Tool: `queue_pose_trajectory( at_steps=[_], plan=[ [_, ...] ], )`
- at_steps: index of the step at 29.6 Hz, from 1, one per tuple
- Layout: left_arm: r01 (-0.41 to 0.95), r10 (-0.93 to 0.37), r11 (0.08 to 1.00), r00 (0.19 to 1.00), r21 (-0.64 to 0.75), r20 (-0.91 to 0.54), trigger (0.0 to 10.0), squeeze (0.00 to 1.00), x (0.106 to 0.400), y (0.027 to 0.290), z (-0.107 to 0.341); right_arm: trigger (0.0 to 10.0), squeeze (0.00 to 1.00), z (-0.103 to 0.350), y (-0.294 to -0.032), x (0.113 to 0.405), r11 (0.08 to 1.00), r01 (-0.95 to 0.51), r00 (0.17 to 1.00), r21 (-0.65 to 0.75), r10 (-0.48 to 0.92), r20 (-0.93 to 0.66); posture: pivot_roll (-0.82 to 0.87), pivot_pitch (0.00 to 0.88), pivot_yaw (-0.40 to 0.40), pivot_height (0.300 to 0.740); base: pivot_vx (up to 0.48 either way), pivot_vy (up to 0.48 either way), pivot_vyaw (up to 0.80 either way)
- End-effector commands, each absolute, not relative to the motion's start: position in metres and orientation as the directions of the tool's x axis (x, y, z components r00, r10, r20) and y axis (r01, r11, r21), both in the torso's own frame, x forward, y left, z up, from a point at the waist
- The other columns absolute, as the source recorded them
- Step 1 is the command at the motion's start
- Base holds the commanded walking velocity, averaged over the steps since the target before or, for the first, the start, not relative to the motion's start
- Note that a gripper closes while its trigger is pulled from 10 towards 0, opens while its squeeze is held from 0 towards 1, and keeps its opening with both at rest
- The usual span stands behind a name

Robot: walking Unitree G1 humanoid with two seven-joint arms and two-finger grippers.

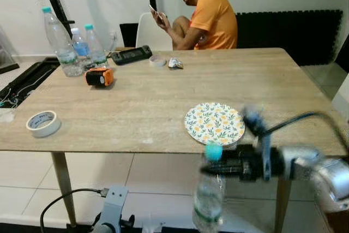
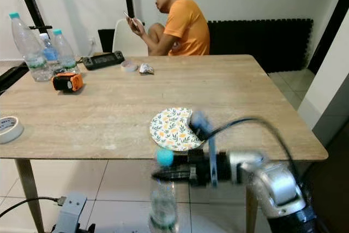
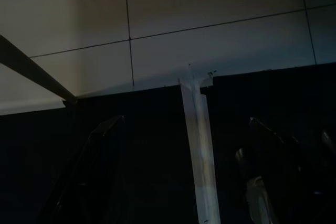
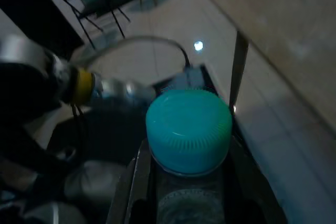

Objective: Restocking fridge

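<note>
My right gripper [image 1: 218, 167] is shut on the neck of a clear water bottle [image 1: 209, 197] with a teal cap [image 4: 189, 129]. It holds the bottle upright just in front of the table's near edge with its neck a little above the tabletop's height. In the right wrist view the black fingers [image 4: 137, 182] sit on either side of the neck, under the cap. Three more water bottles [image 1: 61, 45] stand at the table's far left corner. My left arm [image 1: 112, 211] hangs idle low on the left. Its gripper [image 3: 178, 182] stands open over dark floor.
The wooden table [image 1: 163, 96] carries a floral plate [image 1: 214, 123] near its front edge, a tape roll [image 1: 43, 123] at the left, an orange device [image 1: 99, 76] and a black remote [image 1: 131, 54]. A person [image 1: 210, 17] in an orange shirt sits at the far side.
</note>
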State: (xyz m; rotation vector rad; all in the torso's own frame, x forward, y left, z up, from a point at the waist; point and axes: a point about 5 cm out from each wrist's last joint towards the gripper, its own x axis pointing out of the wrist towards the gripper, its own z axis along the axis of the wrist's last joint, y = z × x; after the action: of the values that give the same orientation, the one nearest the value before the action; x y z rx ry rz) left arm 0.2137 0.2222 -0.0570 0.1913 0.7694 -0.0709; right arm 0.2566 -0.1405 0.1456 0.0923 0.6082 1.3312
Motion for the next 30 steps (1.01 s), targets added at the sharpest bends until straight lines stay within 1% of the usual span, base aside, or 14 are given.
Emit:
queue_pose_trajectory(
  at_steps=[1,2,4,9,10,11,12,13,14,15,17,22,26,30],
  plan=[
    [0.143,0.010,0.978,0.693,0.151,-0.721,10.0,0.00,0.206,0.224,-0.061,0.0,0.00,0.133,-0.144,0.256,0.295,-0.873,0.122,0.388,0.903,-0.411,-0.14,0.043,0.028,0.740,0.000,0.000,0.00],
    [0.143,0.010,0.978,0.693,0.151,-0.721,10.0,0.00,0.206,0.224,-0.061,0.0,0.00,0.133,-0.144,0.256,0.295,-0.873,0.122,0.388,0.903,-0.411,-0.14,0.043,0.028,0.740,0.000,0.000,0.00],
    [0.145,0.010,0.978,0.688,0.150,-0.726,10.0,0.00,0.205,0.223,-0.063,0.0,0.00,0.109,-0.150,0.251,0.346,-0.857,0.128,0.383,0.861,-0.492,-0.14,0.045,0.028,0.740,0.000,0.000,0.00],
    [0.148,0.008,0.978,0.682,0.149,-0.732,10.0,0.00,0.203,0.221,-0.064,0.0,0.00,0.078,-0.156,0.247,0.425,-0.829,0.157,0.362,0.800,-0.579,-0.14,0.044,0.025,0.740,0.000,0.000,0.00],
    [0.150,0.007,0.978,0.679,0.148,-0.734,10.0,0.00,0.202,0.221,-0.065,0.0,0.00,0.063,-0.163,0.247,0.481,-0.819,0.189,0.314,0.742,-0.643,-0.14,0.044,0.027,0.740,0.000,0.000,0.00],
    [0.150,0.007,0.978,0.679,0.148,-0.734,10.0,0.00,0.202,0.221,-0.065,0.0,0.00,0.063,-0.163,0.247,0.481,-0.819,0.189,0.314,0.742,-0.643,-0.14,0.044,0.027,0.740,0.000,0.000,0.00],
    [0.152,0.005,0.978,0.675,0.146,-0.738,10.0,0.00,0.200,0.220,-0.066,0.0,0.00,0.036,-0.177,0.247,0.556,-0.811,0.249,0.185,0.613,-0.750,-0.14,0.044,0.028,0.740,0.000,0.000,0.00],
    [0.152,0.005,0.978,0.675,0.146,-0.738,10.0,0.00,0.200,0.220,-0.066,0.0,0.00,0.036,-0.177,0.247,0.556,-0.811,0.249,0.185,0.613,-0.750,-0.14,0.044,0.028,0.740,0.000,0.000,0.00],
    [0.153,0.003,0.978,0.673,0.142,-0.740,10.0,0.00,0.200,0.219,-0.066,0.0,0.00,0.018,-0.186,0.248,0.640,-0.760,0.323,0.109,0.519,-0.791,-0.14,0.046,0.029,0.740,0.000,0.000,0.00],
    [0.153,0.003,0.978,0.673,0.142,-0.740,10.0,0.00,0.200,0.219,-0.066,0.0,0.00,0.018,-0.186,0.248,0.640,-0.760,0.323,0.109,0.519,-0.791,-0.14,0.046,0.029,0.740,0.000,0.000,0.00],
    [0.153,0.000,0.978,0.673,0.140,-0.740,10.0,0.00,0.200,0.218,-0.066,0.0,0.00,0.004,-0.191,0.248,0.721,-0.689,0.392,0.071,0.454,-0.800,-0.13,0.048,0.028,0.740,0.000,0.000,0.00],
    [0.154,-0.006,0.979,0.679,0.135,-0.734,10.0,0.00,0.205,0.212,-0.065,0.0,0.00,-0.023,-0.198,0.237,0.832,-0.554,0.496,-0.019,0.312,-0.810,-0.12,0.063,0.033,0.740,0.000,0.000,0.00],
    [0.155,-0.010,0.979,0.684,0.132,-0.729,10.0,0.00,0.208,0.207,-0.065,0.0,0.00,-0.038,-0.212,0.231,0.910,-0.385,0.596,-0.156,0.116,-0.795,-0.12,0.076,0.024,0.740,0.000,0.000,0.00],
    [0.154,-0.011,0.979,0.685,0.130,-0.729,10.0,0.00,0.207,0.207,-0.065,0.0,0.00,-0.042,-0.217,0.227,0.923,-0.338,0.605,-0.183,0.064,-0.793,-0.11,0.087,0.012,0.740,0.000,0.000,0.00]
  ],
)
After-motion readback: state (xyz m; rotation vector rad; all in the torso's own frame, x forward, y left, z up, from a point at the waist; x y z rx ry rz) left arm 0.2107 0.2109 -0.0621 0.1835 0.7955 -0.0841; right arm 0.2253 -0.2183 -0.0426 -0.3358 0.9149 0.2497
